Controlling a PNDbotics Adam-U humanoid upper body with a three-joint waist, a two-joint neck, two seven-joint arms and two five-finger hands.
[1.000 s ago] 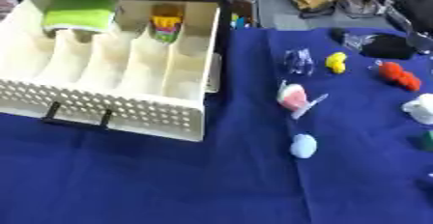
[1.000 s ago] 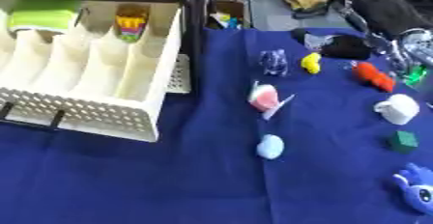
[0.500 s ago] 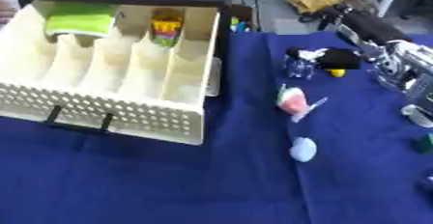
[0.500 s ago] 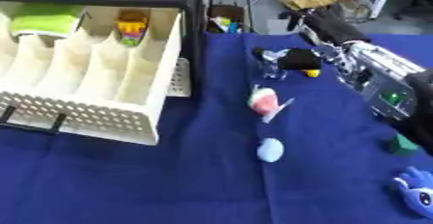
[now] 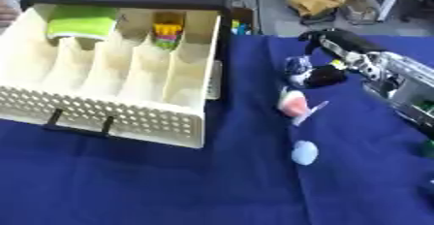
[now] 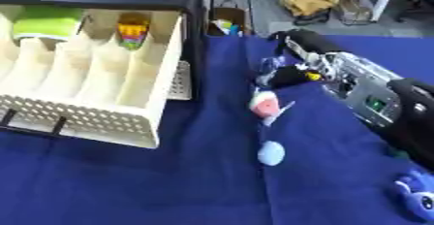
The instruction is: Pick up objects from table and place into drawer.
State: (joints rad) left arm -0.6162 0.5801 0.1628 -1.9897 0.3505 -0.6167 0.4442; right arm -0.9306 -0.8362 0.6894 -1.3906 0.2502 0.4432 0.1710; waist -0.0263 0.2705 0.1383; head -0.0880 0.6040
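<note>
My right hand [image 6: 292,73] reaches in from 3 o'clock and sits low over the blue desk [image 5: 169,185], its dark fingers curled down around a small clear-and-dark toy [image 5: 297,69] with a bit of yellow showing beside them; I cannot tell whether the fingers actually clamp it or only touch it. My left hand shows in neither view. Just at 6 o'clock of my hand lies a pink and white toy [image 5: 294,105], and farther toward 6 o'clock, apart from it, a pale blue egg-shaped piece [image 5: 304,152]. A blue plush [image 6: 417,197] lies at the 4 o'clock corner in the right eye view, and a small green thing [image 5: 428,147] peeks in at the 3 o'clock edge in the left eye view. The cream drawer [image 5: 110,117] stands pulled open at 9 o'clock, split into long compartments; a green item [image 5: 81,25] fills the far end of one at 10 o'clock, and a yellow and pink toy [image 5: 168,34] stands in another toward 12 o'clock.
</note>
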